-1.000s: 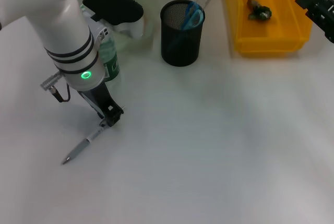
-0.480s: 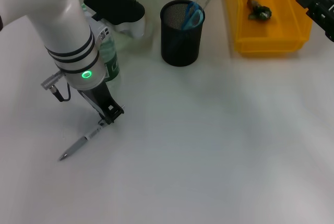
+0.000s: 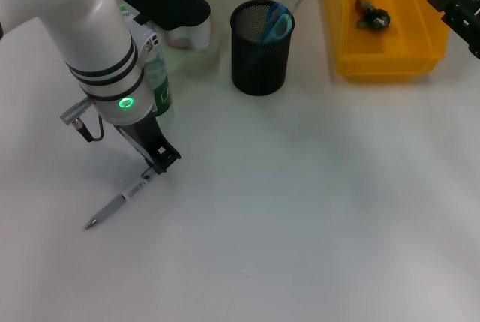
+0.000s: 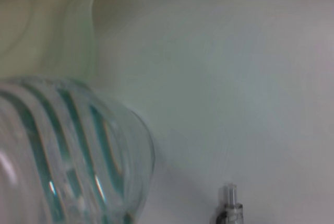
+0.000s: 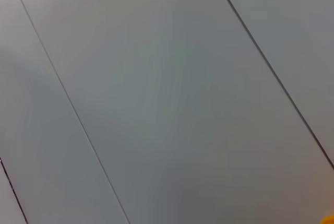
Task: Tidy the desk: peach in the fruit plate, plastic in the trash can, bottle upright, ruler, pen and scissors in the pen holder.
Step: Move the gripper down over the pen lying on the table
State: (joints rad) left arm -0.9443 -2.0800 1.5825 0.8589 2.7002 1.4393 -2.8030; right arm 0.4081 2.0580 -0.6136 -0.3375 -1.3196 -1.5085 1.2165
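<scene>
Left gripper [image 3: 156, 166] clamped on the upper end of a pen [image 3: 116, 205], its tip on the white desk [image 3: 300, 209].

The pen slants down and away from the closed fingers, near the robot's left. Just behind stands the upright bottle [image 3: 156, 82], then the black mesh pen holder [image 3: 260, 40] with scissors [image 3: 276, 20] inside, and the yellow bin [image 3: 386, 22] farther right. The right gripper [image 3: 459, 8] is parked beside the bin; whether it is open cannot be told. The pen step looks underway: next, open the gripper and grasp the pen again. Compared with a second ago, the gripper sits slightly higher and the pen has shifted.
</scene>
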